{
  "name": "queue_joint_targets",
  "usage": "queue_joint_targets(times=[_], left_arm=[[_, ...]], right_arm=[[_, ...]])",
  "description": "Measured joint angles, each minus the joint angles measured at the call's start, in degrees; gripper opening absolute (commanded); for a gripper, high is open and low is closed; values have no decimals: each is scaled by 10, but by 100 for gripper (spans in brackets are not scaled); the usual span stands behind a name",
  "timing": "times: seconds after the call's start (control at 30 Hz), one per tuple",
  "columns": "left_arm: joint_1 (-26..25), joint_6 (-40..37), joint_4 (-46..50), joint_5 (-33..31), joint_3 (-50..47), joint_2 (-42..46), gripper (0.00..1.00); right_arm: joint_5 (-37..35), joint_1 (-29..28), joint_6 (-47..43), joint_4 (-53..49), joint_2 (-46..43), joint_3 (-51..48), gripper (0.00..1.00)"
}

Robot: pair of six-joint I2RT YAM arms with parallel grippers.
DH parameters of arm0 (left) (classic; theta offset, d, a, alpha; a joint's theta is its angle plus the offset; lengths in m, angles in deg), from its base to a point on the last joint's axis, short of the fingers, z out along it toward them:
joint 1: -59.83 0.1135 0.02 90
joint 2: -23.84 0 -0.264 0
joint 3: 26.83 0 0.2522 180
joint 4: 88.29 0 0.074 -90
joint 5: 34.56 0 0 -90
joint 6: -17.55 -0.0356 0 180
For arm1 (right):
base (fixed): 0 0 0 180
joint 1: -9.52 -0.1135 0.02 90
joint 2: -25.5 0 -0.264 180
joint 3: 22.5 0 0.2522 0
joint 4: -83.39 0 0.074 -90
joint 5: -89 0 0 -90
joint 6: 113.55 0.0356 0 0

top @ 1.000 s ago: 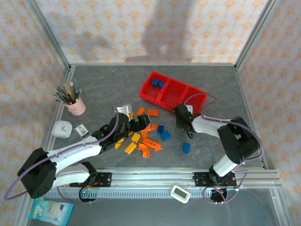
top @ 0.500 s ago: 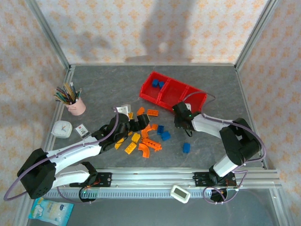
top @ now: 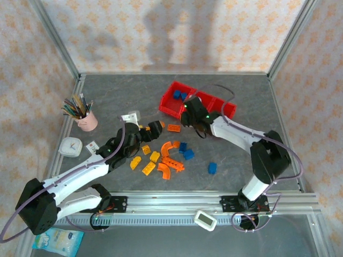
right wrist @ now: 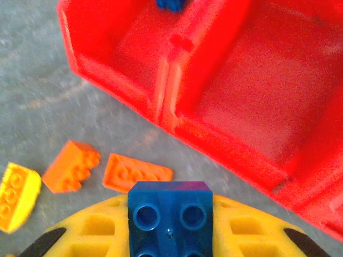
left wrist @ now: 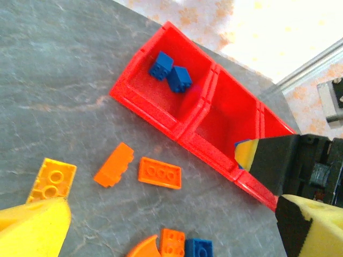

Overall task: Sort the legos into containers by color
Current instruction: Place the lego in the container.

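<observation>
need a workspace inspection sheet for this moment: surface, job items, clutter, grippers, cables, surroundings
Surface: grey marbled table.
Job's things: red tray with two blue bricks in its left compartment; loose bricks in orange, yellow and blue lie mid-table.
Clutter: pink pencil cup, small clock, timer on the front rail.
Grippers: left gripper open, over the loose bricks; right gripper shut on a blue brick, at the tray's near edge.
Cables: purple cable along the left arm; right-arm cable loops up past the tray's right end.
Surroundings: patterned walls, metal frame posts.
</observation>
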Motion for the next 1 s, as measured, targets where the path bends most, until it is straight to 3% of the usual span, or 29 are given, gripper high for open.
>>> queue_joint_targets(times=[0.43, 0.57, 0.8, 1.0], left_arm=[[80, -18, -2, 45, 16, -45, 99], [89, -17, -9, 58, 16, -56, 99], [94, -18, -19, 73, 16, -64, 99], [96, -18, -18, 78, 27, -64, 99]], right_arm=[[-46, 31, -37, -1, 227, 267, 28], [-59, 43, -49, -12, 278, 332, 37], [-60, 45, -61, -35, 315, 394, 52], [-55, 45, -64, -47, 309, 395, 55]])
